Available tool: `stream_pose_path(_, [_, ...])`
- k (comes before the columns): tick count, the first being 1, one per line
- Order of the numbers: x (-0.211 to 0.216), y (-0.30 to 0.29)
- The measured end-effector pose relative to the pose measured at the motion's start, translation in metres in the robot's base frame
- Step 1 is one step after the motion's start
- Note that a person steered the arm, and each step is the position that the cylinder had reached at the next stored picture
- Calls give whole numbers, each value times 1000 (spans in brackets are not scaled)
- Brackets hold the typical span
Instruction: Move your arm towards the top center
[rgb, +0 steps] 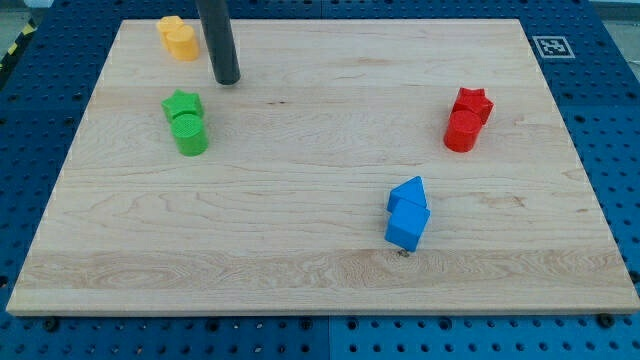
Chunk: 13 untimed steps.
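Observation:
My dark rod comes down from the view's top left, and my tip (227, 80) rests on the wooden board (320, 280). It stands just right of and below the yellow blocks (178, 38), apart from them. A green star block (182, 104) and a green cylinder (190, 134) lie touching each other, below and left of my tip. A red star block (473, 101) and a red cylinder (460, 133) sit together at the view's right. Two blue blocks, one pointed (408, 192) and one cube-like (406, 227), lie touching at the lower centre right.
The board lies on a blue perforated table (600, 40). A black-and-white marker tag (553, 46) is fixed at the table's top right, off the board.

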<state>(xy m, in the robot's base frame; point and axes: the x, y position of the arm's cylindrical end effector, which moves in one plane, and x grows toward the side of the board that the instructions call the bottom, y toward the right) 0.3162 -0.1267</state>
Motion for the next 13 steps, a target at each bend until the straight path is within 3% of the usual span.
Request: stream_pose_path(13, [-13,30])
